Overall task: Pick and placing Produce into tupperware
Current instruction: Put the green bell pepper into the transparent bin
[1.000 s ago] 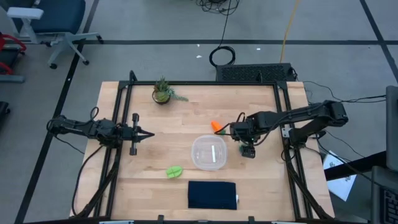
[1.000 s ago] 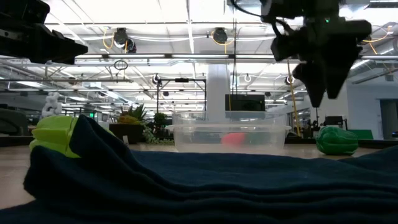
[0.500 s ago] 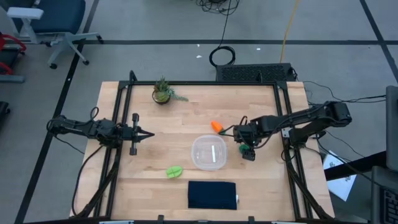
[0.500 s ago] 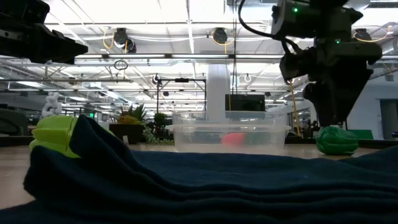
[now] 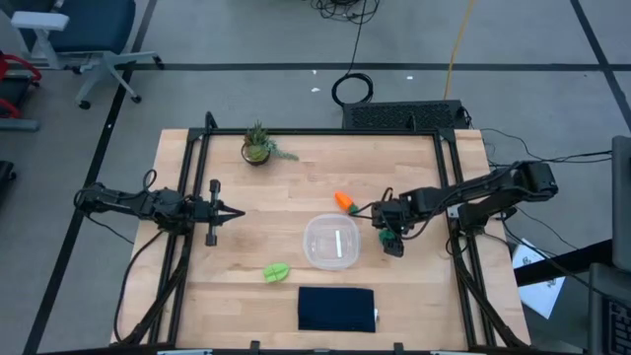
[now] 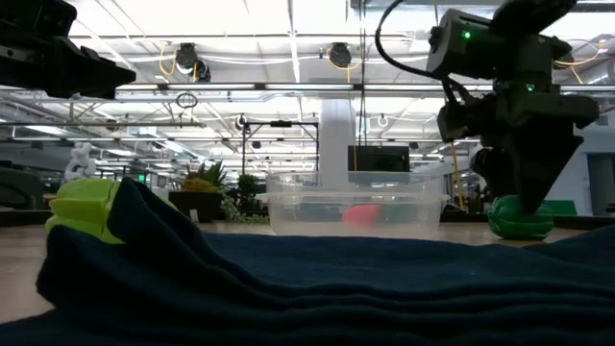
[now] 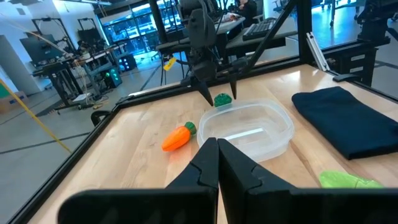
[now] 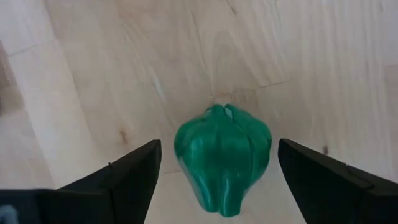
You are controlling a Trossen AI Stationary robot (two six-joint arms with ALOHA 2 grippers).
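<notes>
Two dark fingers [image 8: 118, 177] of the right end effector [image 8: 221, 171] stand apart around a ribbed, glossy green lump [image 8: 222, 155].

No legible text, labels, brand marks, numbers or signs in any view. Papers on the floor [image 5: 540, 276] beside the table's [image 5: 296, 177] right edge: print too small to read. Glowing screens [image 7: 134, 28] in the room beyond the table: content not readable.
</notes>
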